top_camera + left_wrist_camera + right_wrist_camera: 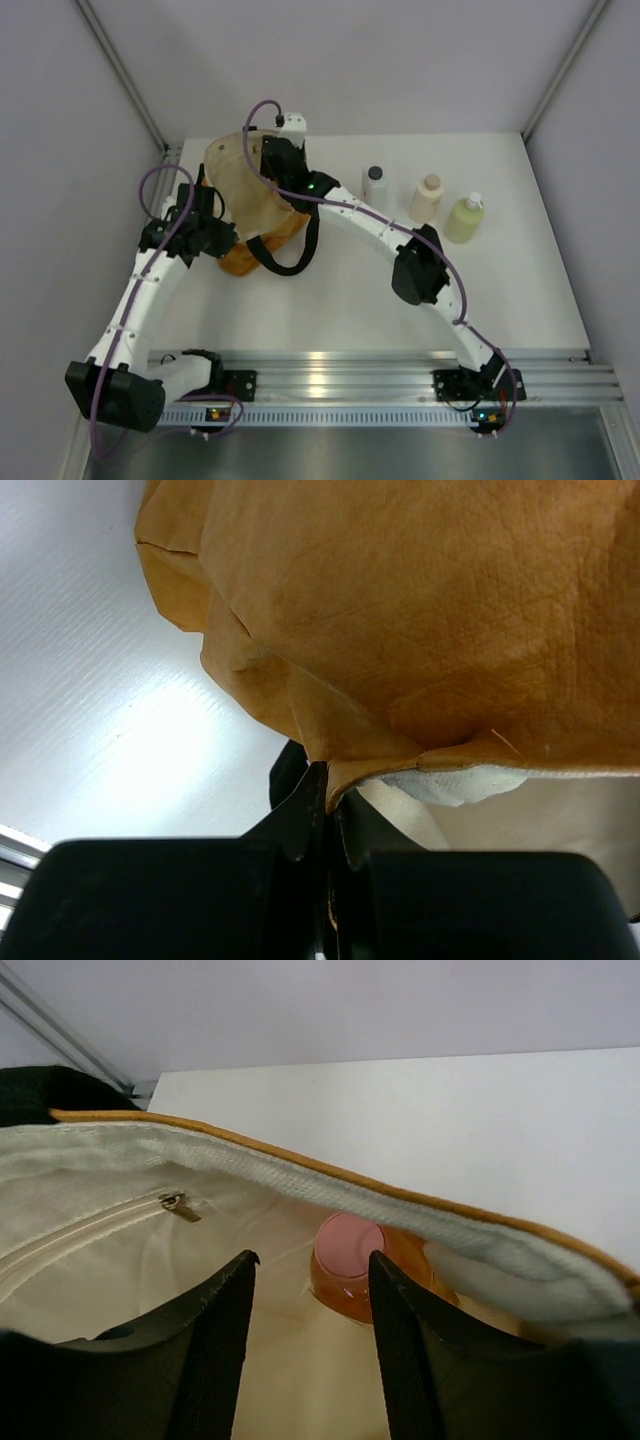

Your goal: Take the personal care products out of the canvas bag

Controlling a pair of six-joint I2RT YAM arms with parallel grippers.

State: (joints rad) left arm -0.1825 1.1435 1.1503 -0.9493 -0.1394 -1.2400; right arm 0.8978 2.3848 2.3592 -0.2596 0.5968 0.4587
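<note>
The left pincer (325, 815) is pinched tight on the rim of the canvas bag (248, 190). Inside the bag the right pincer (312, 1258) gapes wide, with the orange-pink bottle (347, 1265) just beyond its tips. Further right on the counter (330, 300) stand the white bottle (373, 187), the beige bottle (427, 198) and the yellow-green bottle (465, 218).

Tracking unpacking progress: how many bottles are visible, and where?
4. Three stand on the table right of the canvas bag: white bottle, beige bottle, yellow-green pump bottle. The orange-pink bottle is inside the bag. Others may be hidden there.
</note>
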